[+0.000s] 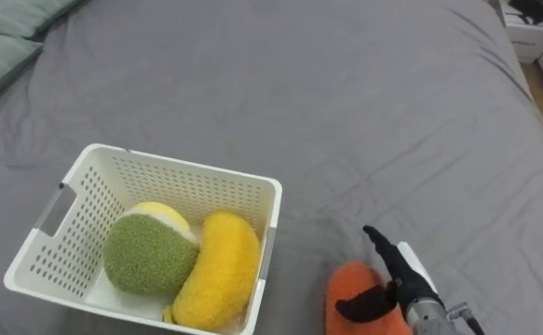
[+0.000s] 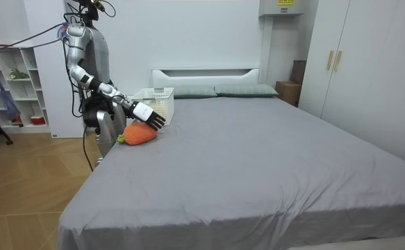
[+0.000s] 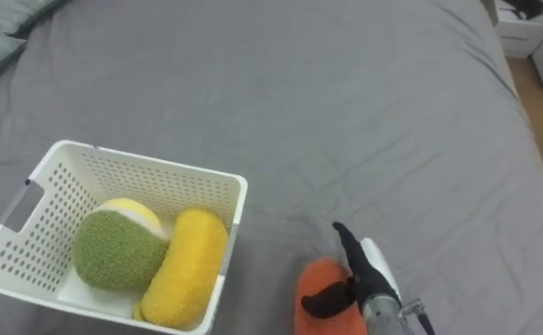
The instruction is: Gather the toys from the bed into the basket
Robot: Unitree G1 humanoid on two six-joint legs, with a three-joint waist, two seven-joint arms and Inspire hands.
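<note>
- The robot stands at the side of the bed [image 1: 346,112], close to the pillow end.
- A white basket [image 1: 187,169] sits on the bed. It has a round green toy [image 1: 145,253] and a long yellow toy [image 1: 220,270] in it.
- One orange toy [image 1: 350,279] lies on the bed, near the basket on its right side, not touching it.
- The right hand [image 1: 397,274] is just over the orange toy, on its right side.
- This hand is wide: the fingers [image 1: 378,242] are straight and point away from the robot, and the thumb lies across the top of the toy. It holds nothing yet.
- The orange toy's long way runs from the robot out across the bed, the same way as the fingers.
- I think the hand must close round the toy, then lift it left into the basket.
</note>
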